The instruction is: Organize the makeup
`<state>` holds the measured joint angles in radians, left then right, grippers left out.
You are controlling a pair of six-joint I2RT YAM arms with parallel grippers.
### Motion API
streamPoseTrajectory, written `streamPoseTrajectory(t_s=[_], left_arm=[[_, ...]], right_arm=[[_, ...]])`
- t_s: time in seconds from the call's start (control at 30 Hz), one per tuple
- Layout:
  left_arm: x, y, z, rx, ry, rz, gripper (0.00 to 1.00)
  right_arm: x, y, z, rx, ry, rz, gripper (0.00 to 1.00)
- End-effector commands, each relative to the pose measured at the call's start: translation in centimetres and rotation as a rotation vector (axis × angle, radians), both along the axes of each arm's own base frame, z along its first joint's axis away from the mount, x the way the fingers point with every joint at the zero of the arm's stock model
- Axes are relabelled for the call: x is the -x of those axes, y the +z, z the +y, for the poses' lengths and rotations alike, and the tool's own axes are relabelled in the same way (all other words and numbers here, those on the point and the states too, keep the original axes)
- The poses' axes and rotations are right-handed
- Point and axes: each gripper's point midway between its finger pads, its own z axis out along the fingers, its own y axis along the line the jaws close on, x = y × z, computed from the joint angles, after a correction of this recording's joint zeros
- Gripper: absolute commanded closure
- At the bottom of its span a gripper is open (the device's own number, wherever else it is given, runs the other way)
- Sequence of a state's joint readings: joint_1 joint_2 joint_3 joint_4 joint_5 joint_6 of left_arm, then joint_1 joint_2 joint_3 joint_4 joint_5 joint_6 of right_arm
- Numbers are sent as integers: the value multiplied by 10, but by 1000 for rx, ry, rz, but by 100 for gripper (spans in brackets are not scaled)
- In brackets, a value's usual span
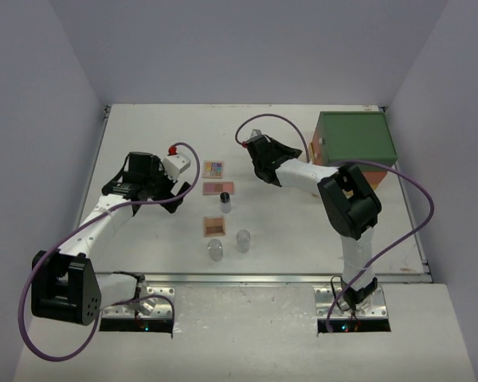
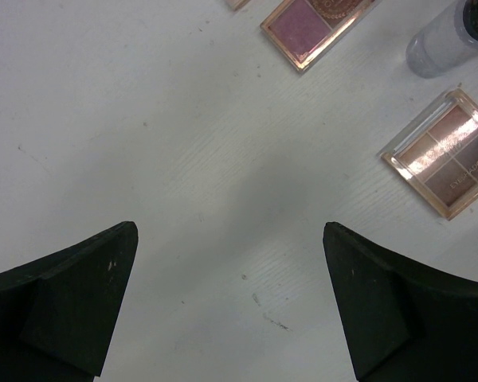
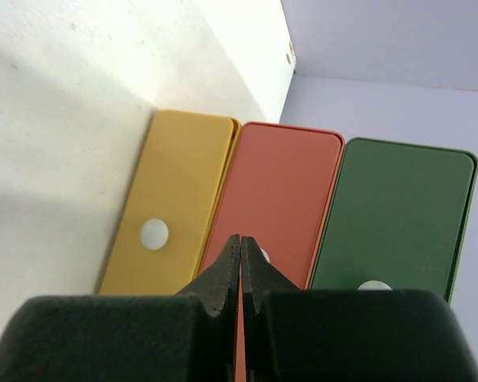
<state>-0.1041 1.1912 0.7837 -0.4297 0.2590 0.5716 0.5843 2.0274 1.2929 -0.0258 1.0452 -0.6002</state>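
Note:
The makeup lies mid-table: a multicoloured palette [image 1: 213, 169], a pink palette [image 1: 218, 189], a black-capped bottle [image 1: 225, 200], a brown palette [image 1: 213, 226] and two clear jars [image 1: 215, 250] [image 1: 243, 240]. No brown bottles are in view. My left gripper [image 1: 174, 199] is open and empty just left of the palettes. Its wrist view shows bare table between the fingers [image 2: 80, 294], with the pink palette [image 2: 311, 28], bottle [image 2: 446, 40] and brown palette [image 2: 450, 151] beyond. My right gripper [image 1: 296, 153] is shut and empty [image 3: 240, 239], pointing at the orange drawer [image 3: 283, 191].
The green-topped box [image 1: 354, 137] stands at the back right, its drawer fronts facing left. In the right wrist view the yellow drawer [image 3: 179, 183] and a green front [image 3: 398, 215] flank the orange one, all shut. Walls enclose the table.

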Motion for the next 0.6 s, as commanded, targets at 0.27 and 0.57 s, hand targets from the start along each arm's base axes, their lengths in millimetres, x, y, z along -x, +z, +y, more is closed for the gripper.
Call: streamPoseTrajectory(t_s=[0.27, 0.57], left_arm=[[-6, 13, -1, 27, -16, -56, 0], [-5, 10, -2, 38, -20, -54, 0]], right_arm=[[12, 7, -12, 4, -31, 27, 68], [29, 4, -43, 93, -78, 88, 64]])
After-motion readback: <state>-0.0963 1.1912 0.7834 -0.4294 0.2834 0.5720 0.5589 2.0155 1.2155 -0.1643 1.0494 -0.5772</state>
